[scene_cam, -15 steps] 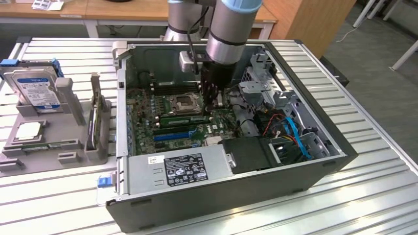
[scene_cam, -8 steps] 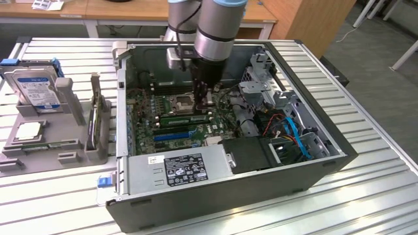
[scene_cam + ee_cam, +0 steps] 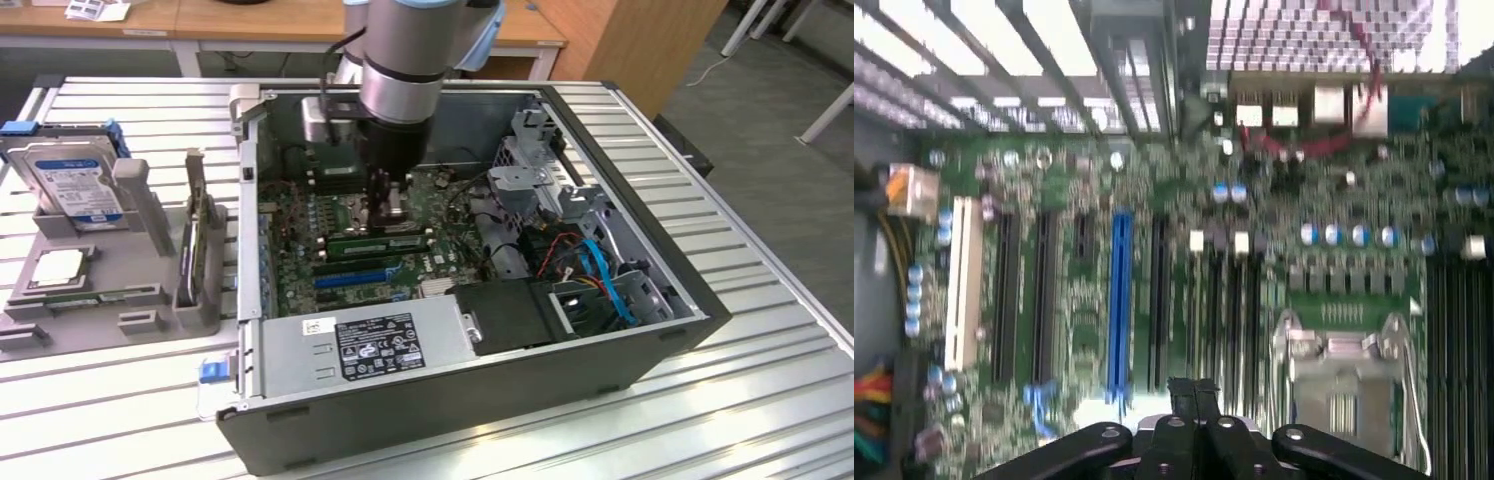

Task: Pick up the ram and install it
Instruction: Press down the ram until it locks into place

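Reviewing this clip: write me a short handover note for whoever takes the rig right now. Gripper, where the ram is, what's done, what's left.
Gripper: shut, fingers pressed together, down inside the open PC case over the motherboard.
Ram: a green stick lies along the slots just below the fingers, on the motherboard. Whether it is fully seated cannot be told.
Done: the stick has reached the slot area.
Left: confirm seating; the arm is not yet out of the case.
Off to the exterior view's left: hard drive in a grey holder.

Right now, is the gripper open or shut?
Shut. In the wrist view the gripper has its two black tips pressed together above the motherboard, with no gap between them.
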